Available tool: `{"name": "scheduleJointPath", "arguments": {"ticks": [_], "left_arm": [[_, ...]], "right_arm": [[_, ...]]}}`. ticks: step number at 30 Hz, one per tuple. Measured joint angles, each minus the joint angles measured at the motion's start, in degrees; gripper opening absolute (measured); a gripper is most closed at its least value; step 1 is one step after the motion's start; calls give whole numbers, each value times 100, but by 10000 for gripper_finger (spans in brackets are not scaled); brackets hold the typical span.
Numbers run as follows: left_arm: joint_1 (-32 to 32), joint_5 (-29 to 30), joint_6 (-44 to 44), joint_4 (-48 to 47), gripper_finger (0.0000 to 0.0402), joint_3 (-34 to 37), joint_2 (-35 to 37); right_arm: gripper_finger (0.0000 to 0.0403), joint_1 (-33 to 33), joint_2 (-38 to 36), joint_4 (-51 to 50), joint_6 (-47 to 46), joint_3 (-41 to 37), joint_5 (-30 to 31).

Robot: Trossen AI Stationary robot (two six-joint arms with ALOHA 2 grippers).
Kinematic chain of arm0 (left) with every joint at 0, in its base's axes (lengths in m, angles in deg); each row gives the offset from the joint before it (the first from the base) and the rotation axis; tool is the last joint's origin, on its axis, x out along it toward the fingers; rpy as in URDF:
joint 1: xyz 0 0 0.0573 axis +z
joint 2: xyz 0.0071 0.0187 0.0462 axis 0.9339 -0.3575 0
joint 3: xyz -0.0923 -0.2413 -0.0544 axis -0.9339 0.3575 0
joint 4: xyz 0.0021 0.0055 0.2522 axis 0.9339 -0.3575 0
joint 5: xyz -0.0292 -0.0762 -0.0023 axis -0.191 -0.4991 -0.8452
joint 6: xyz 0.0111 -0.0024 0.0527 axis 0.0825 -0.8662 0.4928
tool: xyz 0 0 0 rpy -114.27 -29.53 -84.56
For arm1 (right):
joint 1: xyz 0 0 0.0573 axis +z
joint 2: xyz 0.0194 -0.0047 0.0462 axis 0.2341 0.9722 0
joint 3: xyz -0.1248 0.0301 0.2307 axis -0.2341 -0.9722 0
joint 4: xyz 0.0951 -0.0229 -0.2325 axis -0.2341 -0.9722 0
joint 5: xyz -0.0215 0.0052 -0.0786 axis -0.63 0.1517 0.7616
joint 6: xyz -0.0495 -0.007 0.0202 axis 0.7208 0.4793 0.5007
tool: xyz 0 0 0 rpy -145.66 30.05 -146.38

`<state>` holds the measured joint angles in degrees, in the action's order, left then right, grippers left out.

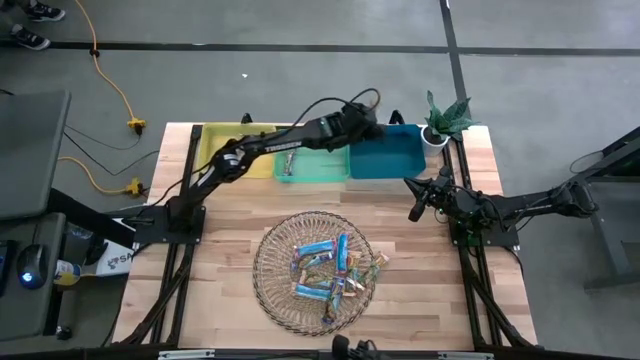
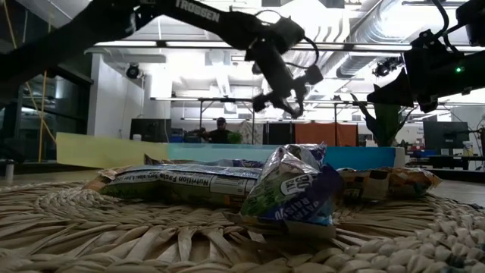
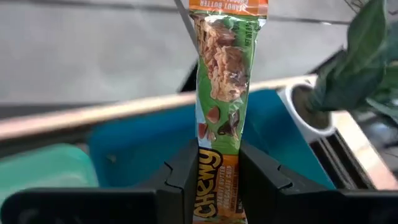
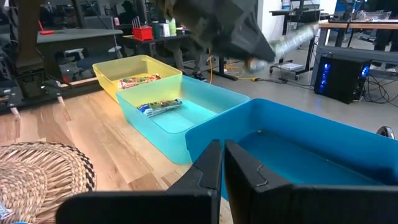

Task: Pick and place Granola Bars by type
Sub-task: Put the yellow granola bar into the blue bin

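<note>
Overhead, the left pincer (image 1: 372,128) pinches a green granola bar (image 3: 219,93) above the blue bin (image 1: 400,160), its long axis pointing away from the fingers; the right pincer (image 1: 414,212), pressed together, waits beside that bin.

Floor: I see grey concrete (image 1: 300,25) with dark seams, an orange cable (image 1: 112,85) trailing across it.
Ceiling: exposed ducts (image 2: 394,23) and bright strip lights, from my low camera.
Furniture: desks (image 4: 93,37) behind the bench's far edge; a person (image 2: 220,130) seated there.
Bench-side: computer tower (image 4: 339,78) with blue lights.
</note>
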<state>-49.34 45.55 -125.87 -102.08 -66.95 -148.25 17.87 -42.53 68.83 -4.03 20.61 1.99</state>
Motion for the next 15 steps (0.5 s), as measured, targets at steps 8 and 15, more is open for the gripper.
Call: {"name": "scheduleJointPath", "arguments": {"ticks": [8,15], "left_arm": [[-24,-572,-603,-239,92,-1,-440],[-20,-587,-1554,-730,92,-1,-544]], "right_arm": [[0,-2,0,3,0,0,0],[0,-2,0,2,0,1,0]]}}
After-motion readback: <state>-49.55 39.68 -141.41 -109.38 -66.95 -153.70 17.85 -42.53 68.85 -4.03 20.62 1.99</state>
